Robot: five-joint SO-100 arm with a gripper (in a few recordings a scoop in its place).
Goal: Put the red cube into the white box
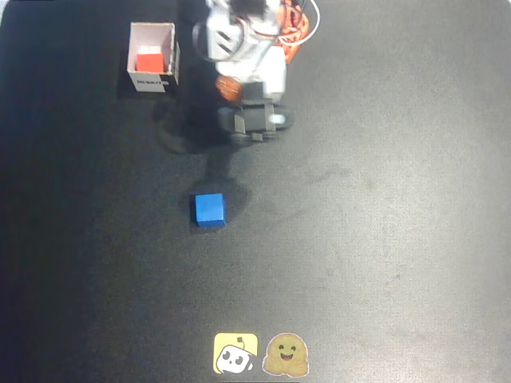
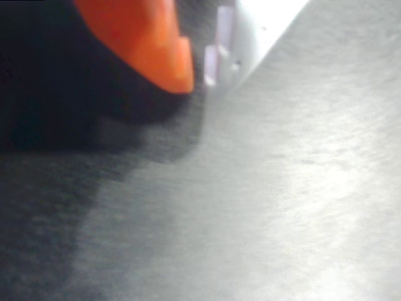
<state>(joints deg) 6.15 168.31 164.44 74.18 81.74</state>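
Red-orange colour is showing inside the white box (image 1: 153, 68) in the overhead view: the red cube (image 1: 148, 61) is sitting within the box walls, toward the picture-left side of the interior. The white box is standing open-topped on the dark tabletop (image 1: 383, 239) near the upper left of the overhead view, with a dark printed label facing the lower edge of the picture.

The arm is occupying the upper centre of the overhead view, just to the picture-right of the box and apart from it. Its white and orange body is folding down toward the tool (image 1: 254, 122), which is appearing as a dark mass over the tabletop, casting a shadow to its lower left. The jaws are not resolving clearly from above, so it cannot be told how far the tool is open; nothing is visibly held in it.

The blue cube (image 1: 209, 209) is lying on the tabletop below the tool, well apart from the box. Two stickers (image 1: 260, 354) are sitting side by side at the bottom edge.

In the wrist view, a blurred orange finger (image 2: 141, 37) is filling the upper left, probably part of the tool, with grey tabletop beneath it.
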